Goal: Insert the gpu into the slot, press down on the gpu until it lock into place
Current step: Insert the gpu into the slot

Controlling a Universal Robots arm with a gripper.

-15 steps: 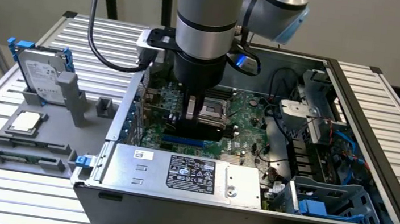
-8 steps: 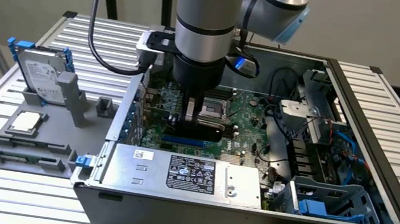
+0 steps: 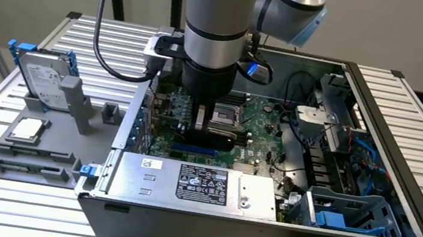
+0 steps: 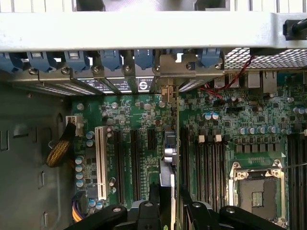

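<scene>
Inside the open computer case [image 3: 262, 234], the gripper [image 3: 211, 133] is clamped on the gpu [image 4: 167, 175]. The card stands on edge between its fingers [image 4: 154, 203], at the blue slot [image 3: 190, 150] on the motherboard [image 3: 263, 125]. Seating cannot be determined.

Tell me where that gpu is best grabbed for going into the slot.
By its top edge, from straight above, a finger on each flat face. The gpu stands on edge over the board, so its bottom edge stays free for the slot. The gripper holds it this way.
</scene>
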